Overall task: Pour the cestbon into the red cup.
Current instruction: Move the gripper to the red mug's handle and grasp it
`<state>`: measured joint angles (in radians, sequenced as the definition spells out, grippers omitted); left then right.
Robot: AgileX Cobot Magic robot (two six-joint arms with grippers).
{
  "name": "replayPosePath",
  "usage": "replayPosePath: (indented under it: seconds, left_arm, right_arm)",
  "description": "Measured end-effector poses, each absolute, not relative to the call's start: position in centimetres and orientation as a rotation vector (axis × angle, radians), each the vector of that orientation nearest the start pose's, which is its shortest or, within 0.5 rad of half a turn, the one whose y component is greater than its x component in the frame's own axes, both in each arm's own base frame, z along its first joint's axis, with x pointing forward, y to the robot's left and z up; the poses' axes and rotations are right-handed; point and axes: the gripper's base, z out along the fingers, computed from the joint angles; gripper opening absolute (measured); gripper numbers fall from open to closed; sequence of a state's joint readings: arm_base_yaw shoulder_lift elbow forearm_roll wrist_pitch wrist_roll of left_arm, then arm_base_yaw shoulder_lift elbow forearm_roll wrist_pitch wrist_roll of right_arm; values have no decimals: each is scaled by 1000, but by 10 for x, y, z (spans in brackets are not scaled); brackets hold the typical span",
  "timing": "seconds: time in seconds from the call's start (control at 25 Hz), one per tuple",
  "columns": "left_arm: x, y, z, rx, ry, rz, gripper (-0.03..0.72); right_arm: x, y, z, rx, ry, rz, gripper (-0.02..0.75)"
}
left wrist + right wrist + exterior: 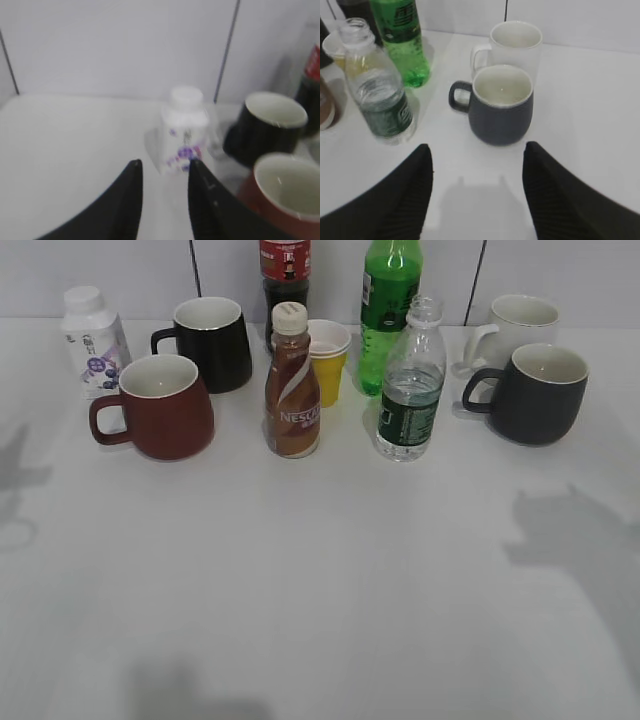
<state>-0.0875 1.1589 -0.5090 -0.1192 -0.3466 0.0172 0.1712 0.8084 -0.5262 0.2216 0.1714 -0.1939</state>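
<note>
Clear cestbon (pixel 411 390) stands uncapped, right of the Nescafe (pixel 292 385); red cup (pixel 160 407) waits left. Your right gripper (pixel 476 167) is spread wide for it, left gripper (pixel 164 170) narrowly parted, empty.

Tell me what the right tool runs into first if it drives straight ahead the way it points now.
Probably the dark grey mug, centred between the open fingers of the right tool; the white mug stands just behind it. Depth is uncertain.
</note>
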Motion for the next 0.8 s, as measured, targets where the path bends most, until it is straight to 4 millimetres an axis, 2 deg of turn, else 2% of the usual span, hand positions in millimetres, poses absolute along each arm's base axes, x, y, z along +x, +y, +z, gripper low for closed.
replayPosePath:
  seconds: [0.32, 0.44, 0.6, 0.8]
  left_arm:
    - [208, -33, 208, 49, 1873, -131, 241]
    - [216, -34, 198, 55, 1847, -119, 241]
    - [230, -41, 181, 150, 1820, -118, 246]
    - [253, -49, 154, 206, 1824, -132, 248]
  right_arm:
    - [209, 34, 279, -144, 1845, 96, 430]
    - [222, 37, 273, -168, 1817, 69, 430]
    - [236, 42, 268, -242, 1727, 31, 430]
    - [246, 54, 261, -272, 1674, 79, 430]
